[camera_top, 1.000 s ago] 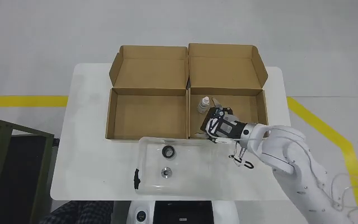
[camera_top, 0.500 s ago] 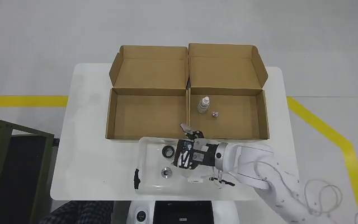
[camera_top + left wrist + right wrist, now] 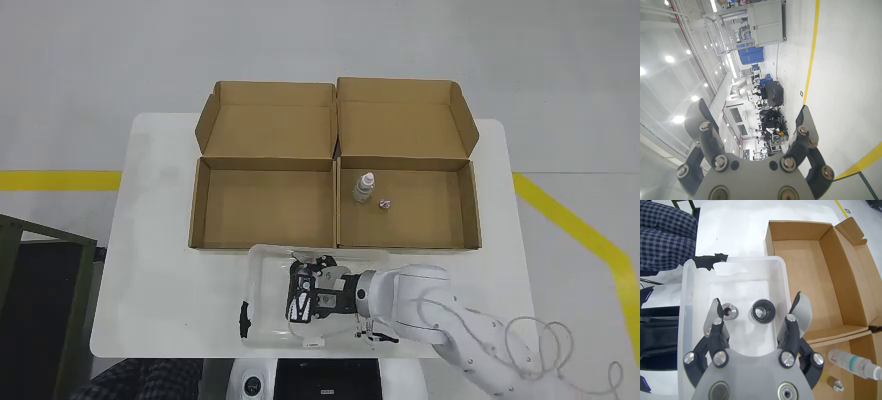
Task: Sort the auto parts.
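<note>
Auto parts to sort lie in the clear bin [image 3: 685, 313]: a black ring [image 3: 763, 312] and a silver bushing [image 3: 730, 311], side by side but apart on its floor, toward its taped end. I have the right gripper [image 3: 757, 297] hanging over the bin above them, fingers spread wide and holding nothing. The ring sits between the fingers, the bushing just by one fingertip.

Beyond the bin's far wall stand two open cardboard boxes. The left box [image 3: 262, 208] is nearest the parts. The right box [image 3: 430, 215] holds a small bottle [image 3: 364, 184] and a small metal piece [image 3: 386, 203]. My left gripper [image 3: 753, 103] faces the hall, fingers apart.
</note>
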### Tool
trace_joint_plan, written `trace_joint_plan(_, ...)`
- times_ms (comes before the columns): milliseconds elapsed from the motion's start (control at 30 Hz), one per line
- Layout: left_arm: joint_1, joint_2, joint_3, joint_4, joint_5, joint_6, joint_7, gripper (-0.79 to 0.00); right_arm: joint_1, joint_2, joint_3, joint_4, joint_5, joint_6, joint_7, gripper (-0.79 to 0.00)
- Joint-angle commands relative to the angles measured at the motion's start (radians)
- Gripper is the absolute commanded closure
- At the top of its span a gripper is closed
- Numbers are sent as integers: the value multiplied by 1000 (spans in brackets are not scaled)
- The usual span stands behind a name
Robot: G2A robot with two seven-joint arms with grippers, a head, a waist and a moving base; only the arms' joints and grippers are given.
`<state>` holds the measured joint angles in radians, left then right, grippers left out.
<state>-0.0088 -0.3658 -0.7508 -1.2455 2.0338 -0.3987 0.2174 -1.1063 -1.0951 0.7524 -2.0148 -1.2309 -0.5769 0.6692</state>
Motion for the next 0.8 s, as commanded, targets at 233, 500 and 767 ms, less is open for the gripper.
trace_joint_plan(233,0,0,0,0,0,0,0,-785,23,-15,-27,64,-4,6,-6,-563)
trace_joint_plan(500,0,0,0,0,0,0,0,-785,36,-24,-27,109,-1,17,-8,-560)
trace_joint_plan(767,0,0,0,0,0,0,0,-785,57,-37,-39,164,8,26,-8,-576)
